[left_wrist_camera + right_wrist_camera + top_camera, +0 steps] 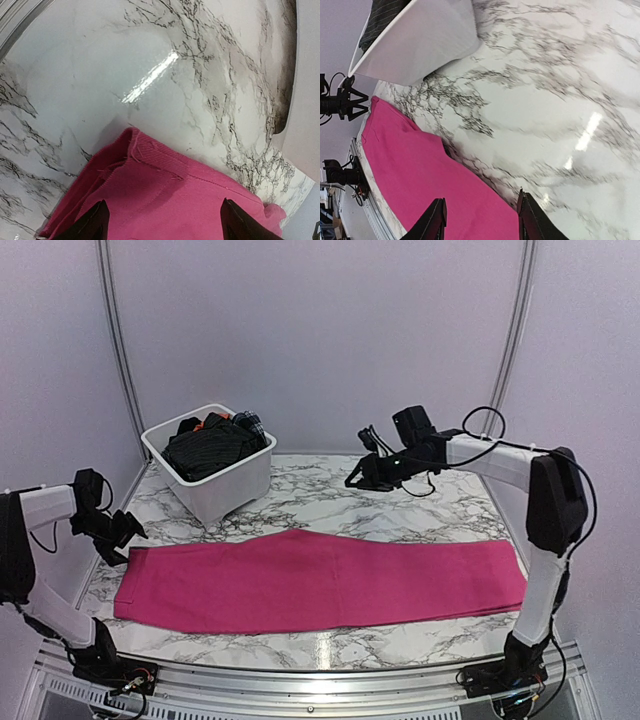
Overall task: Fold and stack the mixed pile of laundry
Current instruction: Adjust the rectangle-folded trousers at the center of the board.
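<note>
The magenta-pink cloth lies flat as a long strip across the front of the marble table. My left gripper hovers at the cloth's left end, open. In the left wrist view the left gripper has its fingers wide apart over the hemmed corner of the cloth, holding nothing. My right gripper is raised over the back middle of the table, open and empty. The right wrist view has the right gripper above the cloth's far edge. The black pinstriped shirt, an orange scrap and a plaid piece sit in the tub.
The white plastic tub stands at the back left, close behind the cloth; it also shows as the tub in the right wrist view. A metal rail runs along the near table edge. White walls enclose the back and sides.
</note>
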`<state>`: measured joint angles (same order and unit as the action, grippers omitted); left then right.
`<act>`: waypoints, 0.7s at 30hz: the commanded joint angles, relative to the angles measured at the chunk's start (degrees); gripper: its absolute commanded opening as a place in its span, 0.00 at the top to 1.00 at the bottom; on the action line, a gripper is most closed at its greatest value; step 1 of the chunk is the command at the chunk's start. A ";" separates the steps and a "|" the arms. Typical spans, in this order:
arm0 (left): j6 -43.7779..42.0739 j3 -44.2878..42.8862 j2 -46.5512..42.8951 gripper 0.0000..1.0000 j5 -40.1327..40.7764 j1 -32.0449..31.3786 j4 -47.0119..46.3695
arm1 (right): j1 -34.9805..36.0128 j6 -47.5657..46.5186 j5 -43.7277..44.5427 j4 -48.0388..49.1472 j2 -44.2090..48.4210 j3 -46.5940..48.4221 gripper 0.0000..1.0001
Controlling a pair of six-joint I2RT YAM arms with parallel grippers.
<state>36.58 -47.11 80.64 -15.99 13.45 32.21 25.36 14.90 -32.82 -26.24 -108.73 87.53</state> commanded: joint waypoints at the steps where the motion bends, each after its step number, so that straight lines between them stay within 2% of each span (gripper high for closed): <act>1: -3.18 -0.46 1.61 0.21 -0.43 1.62 0.46 | 6.48 -1.66 -1.55 -3.20 -9.82 11.23 0.55; 5: -4.07 -0.23 1.65 0.21 0.28 2.02 0.31 | 10.01 -2.49 -1.13 -5.54 -17.48 17.90 0.51; 9: -4.67 0.76 2.53 0.23 1.99 2.59 0.56 | 11.68 -2.34 -0.83 -5.56 -21.09 19.76 0.48; 14: -4.74 1.11 4.23 0.16 3.09 2.88 0.41 | 12.54 -2.03 -2.25 -5.45 -24.36 21.68 0.45; 21: -6.20 -0.86 6.51 0.13 1.95 2.89 0.36 | 13.29 0.09 -4.59 -3.65 -28.33 25.08 0.46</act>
<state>31.99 -46.52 86.28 -13.87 15.97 32.16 38.02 13.69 -35.35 -30.92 -135.15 108.38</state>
